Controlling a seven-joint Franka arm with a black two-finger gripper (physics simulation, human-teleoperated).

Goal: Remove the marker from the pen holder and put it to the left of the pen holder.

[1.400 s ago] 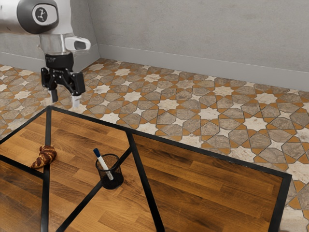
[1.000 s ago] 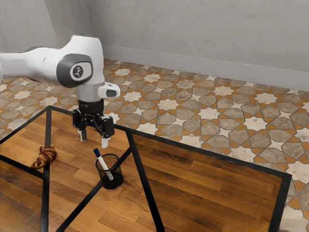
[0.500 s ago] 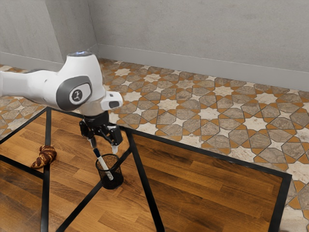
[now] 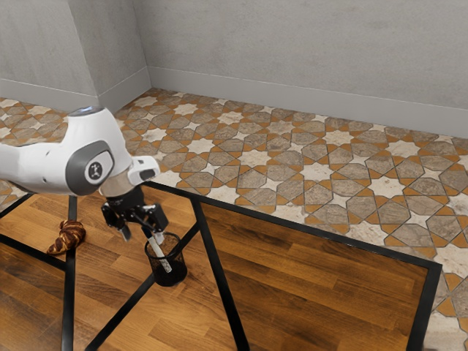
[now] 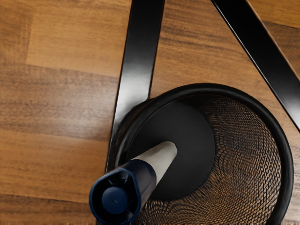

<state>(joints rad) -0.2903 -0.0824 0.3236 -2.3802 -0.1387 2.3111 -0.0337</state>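
Marker with blue cap and white barrel (image 5: pixel 146 174): inside the round black wire-mesh pen holder (image 4: pixel 181 270), lower left of centre in the exterior view, barrel leaning against the rim, cap end standing out above it. Black two-finger tool (image 4: pixel 142 235) is just above the holder and toward the exterior view's left of it; fingers spread wide, nothing gripped, one close by the marker's upper end. Step in hand, as judged: getting the grasp. For a good one, bring the opening over until the cap sits midway between the fingers, match the tool's tilt to the marker's lean, then close on the cap and upper barrel, keeping the fingertips off the rim so the holder is not nudged or tipped. Closing off-centre would probably push the marker round the rim. Draw out along the barrel's own line until the lower end clears the mesh. Compared with the frame half a second ago: tool sits lower and farther toward the exterior view's left, its hand more tilted; the white arm has shifted the same way. Marker, holder and the brown croissant (image 4: pixel 69 238) at the left of the wooden, black-banded surface (image 4: pixel 307 270) show no evident change.
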